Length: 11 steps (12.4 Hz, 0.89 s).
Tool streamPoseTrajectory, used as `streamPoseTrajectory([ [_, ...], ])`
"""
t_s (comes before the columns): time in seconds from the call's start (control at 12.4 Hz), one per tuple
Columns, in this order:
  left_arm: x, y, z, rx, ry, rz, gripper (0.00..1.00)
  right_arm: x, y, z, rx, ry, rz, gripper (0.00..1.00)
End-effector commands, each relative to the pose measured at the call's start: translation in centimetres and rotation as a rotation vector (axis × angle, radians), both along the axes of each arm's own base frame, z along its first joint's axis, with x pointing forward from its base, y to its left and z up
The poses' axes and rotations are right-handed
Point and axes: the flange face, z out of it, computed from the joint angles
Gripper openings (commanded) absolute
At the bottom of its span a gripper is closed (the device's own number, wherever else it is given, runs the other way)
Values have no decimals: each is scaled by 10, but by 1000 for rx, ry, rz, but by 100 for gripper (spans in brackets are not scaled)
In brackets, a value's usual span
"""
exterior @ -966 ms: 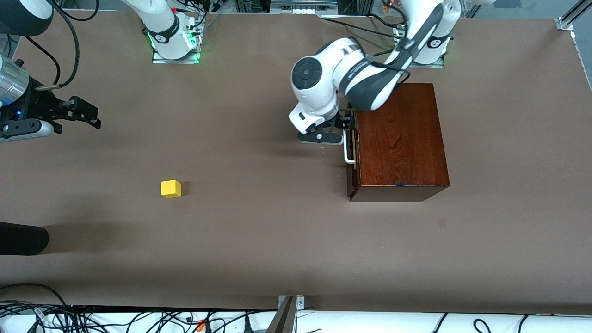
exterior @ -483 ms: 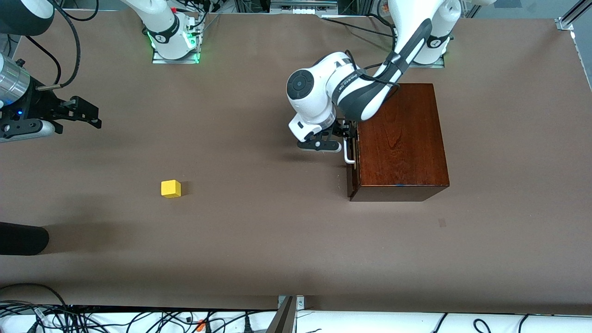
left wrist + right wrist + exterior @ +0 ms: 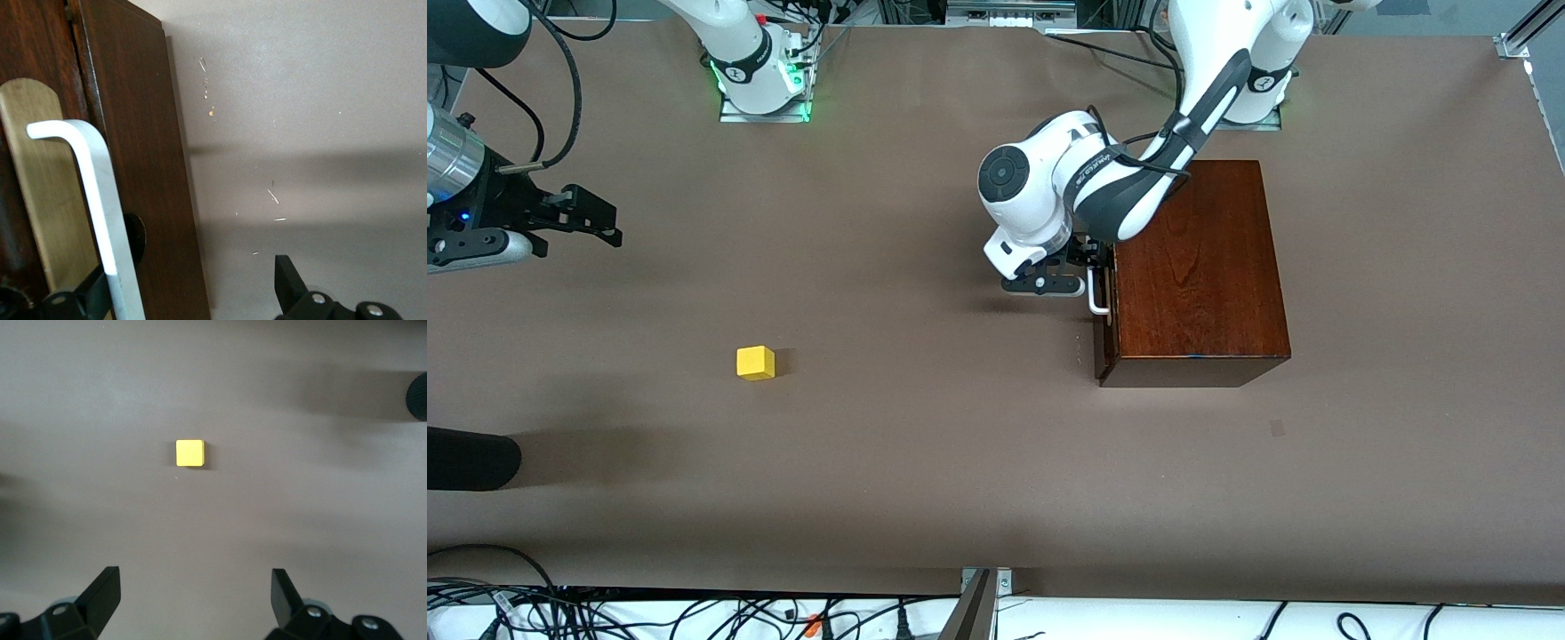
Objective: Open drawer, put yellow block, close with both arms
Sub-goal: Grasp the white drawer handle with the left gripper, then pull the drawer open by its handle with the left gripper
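Note:
The dark reddish-brown wooden box (image 3: 1196, 267) stands toward the left arm's end of the table. Its drawer (image 3: 1104, 311) is shut. The white handle (image 3: 1096, 298) also shows in the left wrist view (image 3: 100, 200), against the dark drawer front (image 3: 147, 167). My left gripper (image 3: 1096, 260) is open at the handle; in its wrist view (image 3: 190, 297) one finger (image 3: 83, 300) lies by the bar and the other (image 3: 287, 280) is over the table. The yellow block (image 3: 755, 363) sits on the table toward the right arm's end. My right gripper (image 3: 583, 218) waits open and empty, high over the table, with the block (image 3: 189, 453) in its wrist view (image 3: 193, 590).
A black rounded object (image 3: 467, 458) lies at the table's edge at the right arm's end, nearer the camera than the block. Cables (image 3: 649, 613) run along the near edge. Brown tabletop (image 3: 925, 400) spreads between block and box.
My left gripper has sunk toward the table at the handle and its bent forearm has swung left, away from over the box. The right arm, block and box have not moved.

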Motion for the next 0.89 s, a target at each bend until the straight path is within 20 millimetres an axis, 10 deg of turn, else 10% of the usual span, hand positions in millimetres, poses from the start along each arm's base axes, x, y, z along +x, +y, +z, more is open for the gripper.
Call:
streamPoseTrajectory([
  [0.0, 0, -15, 5, -22, -46, 17, 100, 2, 2, 6, -2, -8, 4, 100],
  [0.8, -17, -56, 8, -163, -90, 106, 100, 3, 0, 6, -2, -8, -1, 100],
])
